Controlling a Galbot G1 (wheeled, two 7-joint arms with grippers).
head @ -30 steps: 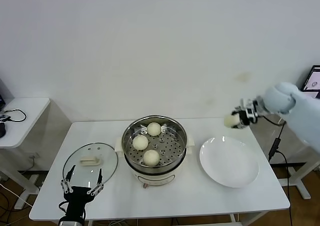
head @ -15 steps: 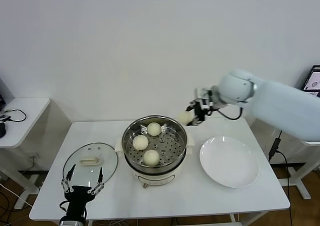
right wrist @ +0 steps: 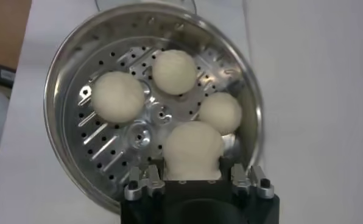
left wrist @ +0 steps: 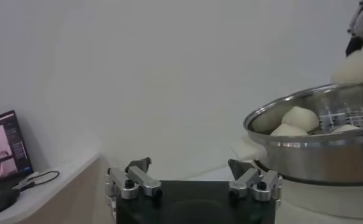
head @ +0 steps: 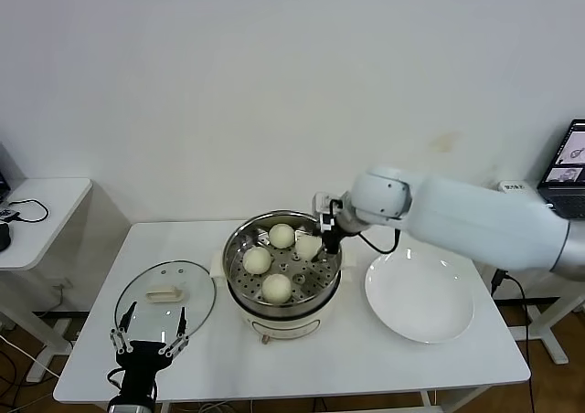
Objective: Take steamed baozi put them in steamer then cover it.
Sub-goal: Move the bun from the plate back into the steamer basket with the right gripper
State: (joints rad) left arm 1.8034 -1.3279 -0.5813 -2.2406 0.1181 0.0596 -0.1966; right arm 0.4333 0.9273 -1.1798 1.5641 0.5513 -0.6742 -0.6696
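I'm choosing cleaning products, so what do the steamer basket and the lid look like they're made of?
The steamer basket looks like polished stainless steel: it is shiny, reflective and perforated. The lid looks like clear glass, since the table shows through it, with a cream handle, probably plastic.

Four cream-white round buns (right wrist: 192, 149); a shiny silver steel steamer basket (head: 239, 248) with a dotted perforated floor; a flat white plate (head: 420, 296); a white table (head: 366, 358).
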